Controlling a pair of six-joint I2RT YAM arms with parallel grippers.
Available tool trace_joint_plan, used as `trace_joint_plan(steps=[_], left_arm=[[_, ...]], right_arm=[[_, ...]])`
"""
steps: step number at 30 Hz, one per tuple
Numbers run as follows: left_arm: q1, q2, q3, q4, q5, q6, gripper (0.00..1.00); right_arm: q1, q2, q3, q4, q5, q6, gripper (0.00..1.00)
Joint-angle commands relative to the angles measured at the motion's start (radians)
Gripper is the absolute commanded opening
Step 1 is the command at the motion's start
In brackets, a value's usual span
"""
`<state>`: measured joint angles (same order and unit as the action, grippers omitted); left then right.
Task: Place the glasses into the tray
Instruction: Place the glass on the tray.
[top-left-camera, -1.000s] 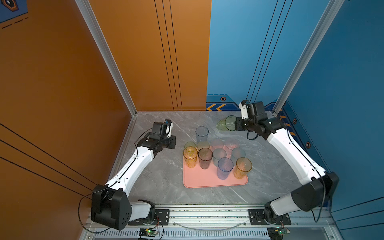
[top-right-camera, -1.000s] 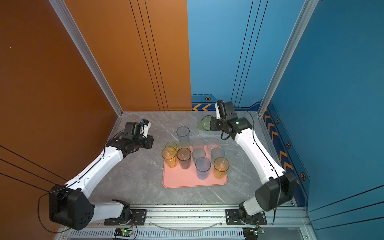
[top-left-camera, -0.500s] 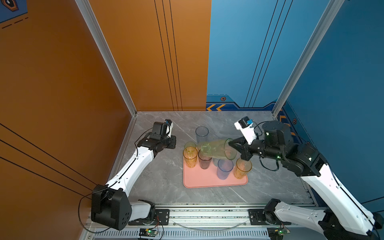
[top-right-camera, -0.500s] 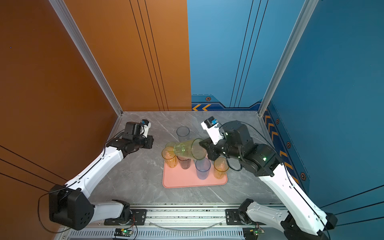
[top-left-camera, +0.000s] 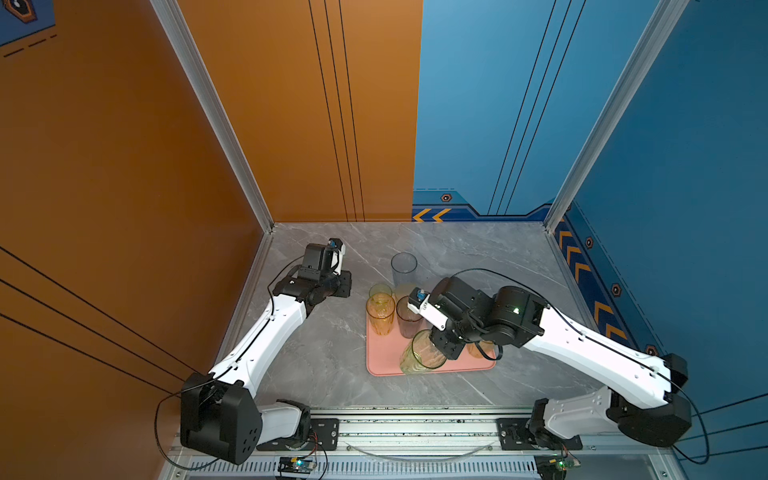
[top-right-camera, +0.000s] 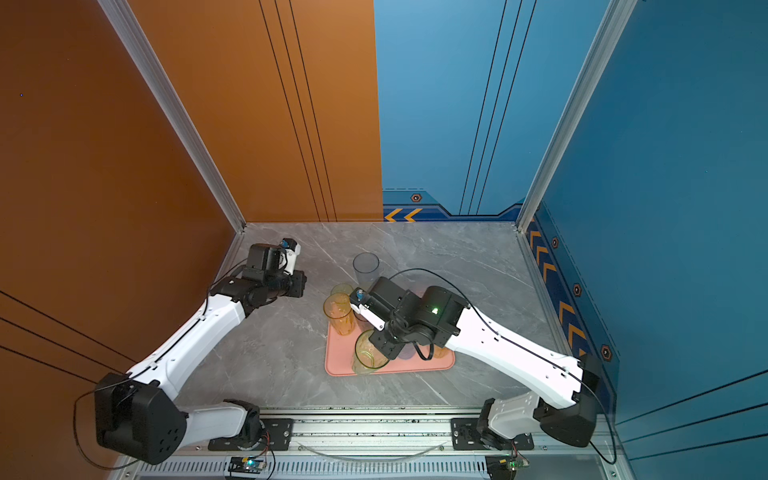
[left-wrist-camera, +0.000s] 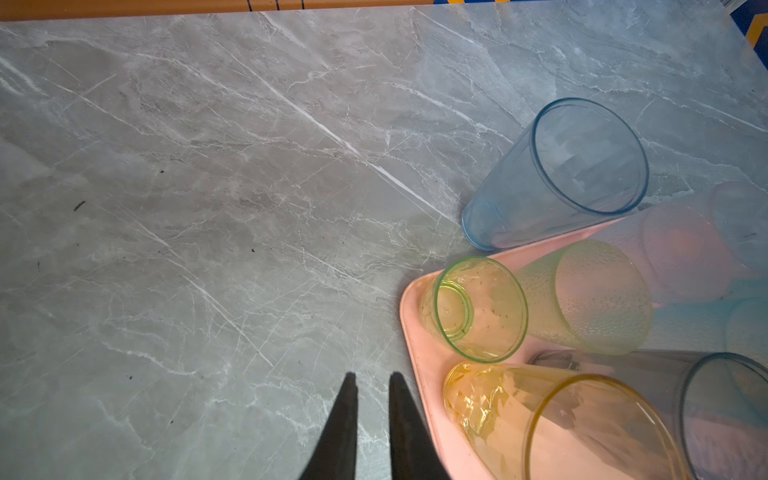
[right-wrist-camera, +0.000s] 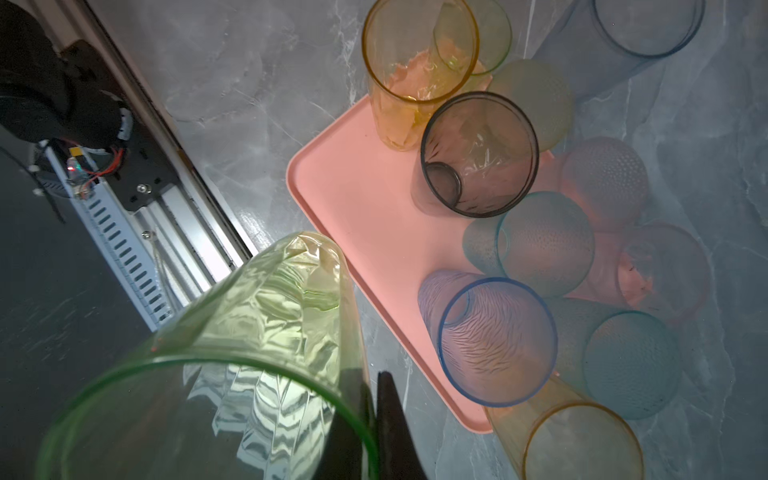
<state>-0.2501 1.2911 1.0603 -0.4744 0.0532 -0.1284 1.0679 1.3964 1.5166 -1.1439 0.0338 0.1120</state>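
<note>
My right gripper (top-left-camera: 442, 347) (right-wrist-camera: 370, 374) is shut on the rim of a tall green glass (top-left-camera: 419, 357) (top-right-camera: 368, 353) (right-wrist-camera: 249, 353), one finger inside and one outside. It hangs tilted over the front left corner of the pink tray (top-left-camera: 384, 357) (right-wrist-camera: 353, 187). Several glasses stand on the tray, among them a yellow one (top-left-camera: 380, 313) (left-wrist-camera: 540, 424), a grey one (right-wrist-camera: 478, 153) and a short green one (left-wrist-camera: 478, 309). A tall blue-grey glass (top-left-camera: 404, 268) (left-wrist-camera: 557, 174) stands on the table just behind the tray. My left gripper (top-left-camera: 343, 286) (left-wrist-camera: 370, 376) hovers left of the tray, fingers narrowly apart and empty.
The grey marble table (top-left-camera: 332, 365) is walled in orange on the left and blue at the back and right. A metal rail (top-left-camera: 415, 424) (right-wrist-camera: 137, 232) with the arm bases runs along the front edge, close under the held glass.
The right arm has swung from the back right to the tray's front left corner, carrying the green glass, which has turned from lying sideways to nearly upright. The left arm has stayed put.
</note>
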Motion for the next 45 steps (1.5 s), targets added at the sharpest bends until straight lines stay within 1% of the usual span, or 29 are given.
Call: trace_joint_plan(steps=[1, 9, 16, 22, 33, 45], left_arm=[[-0.008, -0.015, -0.015, -0.007, -0.016, 0.014, 0.17], [-0.008, -0.013, -0.016, -0.007, -0.016, 0.015, 0.17], [-0.005, -0.005, -0.014, -0.007, -0.016, 0.017, 0.17], [-0.006, 0.003, -0.013, -0.007, -0.016, 0.021, 0.17], [-0.003, 0.019, -0.008, -0.007, -0.012, 0.022, 0.17], [0.0, 0.034, -0.003, -0.007, -0.009, 0.023, 0.17]], right_arm=[[0.001, 0.051, 0.024, -0.015, 0.082, 0.058, 0.0], [-0.02, 0.211, 0.05, -0.014, 0.095, 0.1, 0.0], [-0.049, 0.288, 0.048, 0.001, 0.108, 0.104, 0.0], [-0.075, 0.321, 0.044, 0.034, 0.108, 0.099, 0.0], [-0.115, 0.338, 0.014, 0.079, 0.091, 0.091, 0.0], [-0.126, 0.355, 0.007, 0.078, 0.074, 0.078, 0.0]])
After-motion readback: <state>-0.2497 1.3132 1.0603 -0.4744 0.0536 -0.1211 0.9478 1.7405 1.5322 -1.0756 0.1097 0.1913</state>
